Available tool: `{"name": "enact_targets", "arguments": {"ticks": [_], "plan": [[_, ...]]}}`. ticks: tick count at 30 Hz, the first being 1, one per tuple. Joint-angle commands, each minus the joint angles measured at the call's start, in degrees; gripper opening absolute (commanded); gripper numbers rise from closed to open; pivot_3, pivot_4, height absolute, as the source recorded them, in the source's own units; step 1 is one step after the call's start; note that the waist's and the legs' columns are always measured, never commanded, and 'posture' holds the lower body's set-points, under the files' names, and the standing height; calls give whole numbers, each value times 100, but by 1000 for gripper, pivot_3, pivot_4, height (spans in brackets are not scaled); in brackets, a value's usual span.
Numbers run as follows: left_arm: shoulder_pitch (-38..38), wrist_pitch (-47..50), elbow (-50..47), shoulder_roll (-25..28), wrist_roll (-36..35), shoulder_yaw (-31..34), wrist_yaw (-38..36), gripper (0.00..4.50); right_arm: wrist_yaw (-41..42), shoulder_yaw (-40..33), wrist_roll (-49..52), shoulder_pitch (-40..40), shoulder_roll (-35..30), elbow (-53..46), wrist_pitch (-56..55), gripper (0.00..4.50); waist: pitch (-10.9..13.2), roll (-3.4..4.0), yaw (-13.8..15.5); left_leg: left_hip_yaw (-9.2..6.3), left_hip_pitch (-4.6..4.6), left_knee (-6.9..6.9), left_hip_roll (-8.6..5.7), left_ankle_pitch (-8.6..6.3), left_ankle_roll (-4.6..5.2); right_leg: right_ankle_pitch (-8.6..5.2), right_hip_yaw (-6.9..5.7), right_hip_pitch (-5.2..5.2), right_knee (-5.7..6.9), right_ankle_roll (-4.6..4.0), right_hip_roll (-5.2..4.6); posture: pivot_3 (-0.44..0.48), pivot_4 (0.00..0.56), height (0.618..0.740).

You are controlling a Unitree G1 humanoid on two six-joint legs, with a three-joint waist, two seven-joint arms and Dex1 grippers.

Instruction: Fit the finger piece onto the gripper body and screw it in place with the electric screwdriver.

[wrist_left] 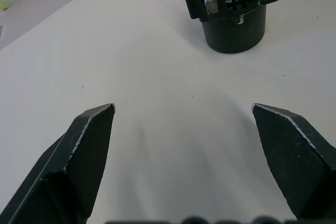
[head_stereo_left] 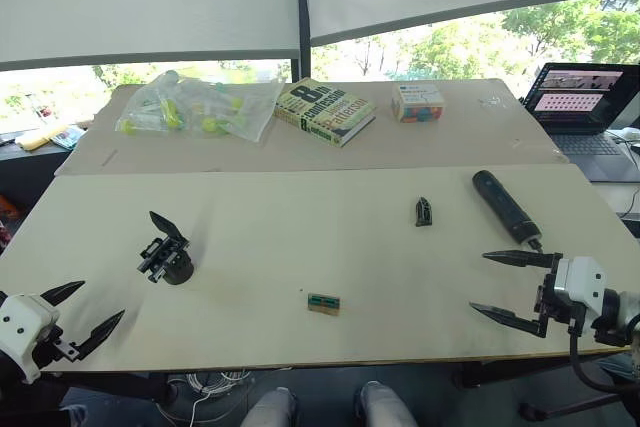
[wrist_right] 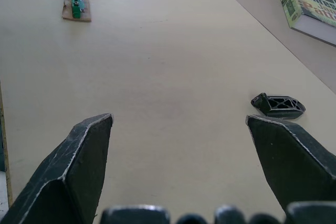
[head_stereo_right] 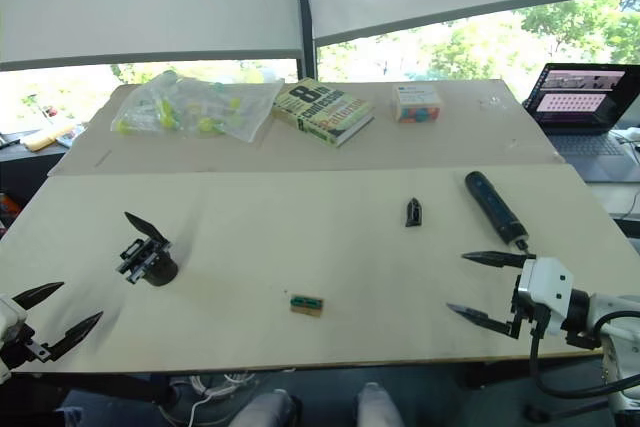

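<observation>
A: Status?

B: Nothing done yet, as far as I can tell. The finger piece (head_stereo_left: 424,211) lies alone mid-table, well apart from the gripper body (head_stereo_left: 166,255), which sits on the table's left w/ one pointed finger sticking up. The electric screwdriver (head_stereo_left: 506,209) lies flat on the right, just beside the finger piece's side of the table, untouched.

A: Arms?

B: Left gripper (head_stereo_left: 82,315) hovers low near the front-left edge, fingers spread, holding nothing; gripper body is just ahead of it in its wrist cam. Right gripper (head_stereo_left: 508,287) also spread wide and empty, near the screwdriver's tip; finger piece sits ahead of it.

A: So what's left?

B: All of it, I'd say: pick up the piece, seat it on the body, grab the driver, screw. Small green part (head_stereo_left: 323,303) near the front edge, prob. not involved.
</observation>
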Motion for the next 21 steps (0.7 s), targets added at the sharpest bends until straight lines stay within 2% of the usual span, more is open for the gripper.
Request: {"name": "enact_targets", "arguments": {"ticks": [1,4,6,14,21], "plan": [[-29,65,-234,-51,-387,206,-5,4412,-74,16,85,-84,56,-175,-68,4500,0,0,0,0,0,0,0,0,0,0,0,0,0,0,0,0,150,740],[-108,549,-527,-254,-1165,566,75,4412,-396,272,228,-330,342,-624,271,4500,0,-2,-20,-1,2,0,4,0,0,0,1,-1,4,0,1,0,150,740],[-34,720,-626,-392,-1338,717,218,4412,-594,351,357,-498,615,-842,284,4500,0,0,-34,-1,3,0,9,0,-1,1,-1,-4,7,0,1,0,150,740],[547,857,-837,-1224,-1413,965,776,4412,-623,834,781,-805,1518,-1416,89,4500,-2,-5,1,4,4,0,9,-5,-2,2,3,-2,0,-2,2,0,150,740],[719,983,-1388,-1537,-1346,647,949,4412,-487,1034,800,-754,1578,-1411,211,4500,-1,-12,71,6,3,3,8,-5,-2,1,-3,2,-2,-1,1,0,150,740]]}}
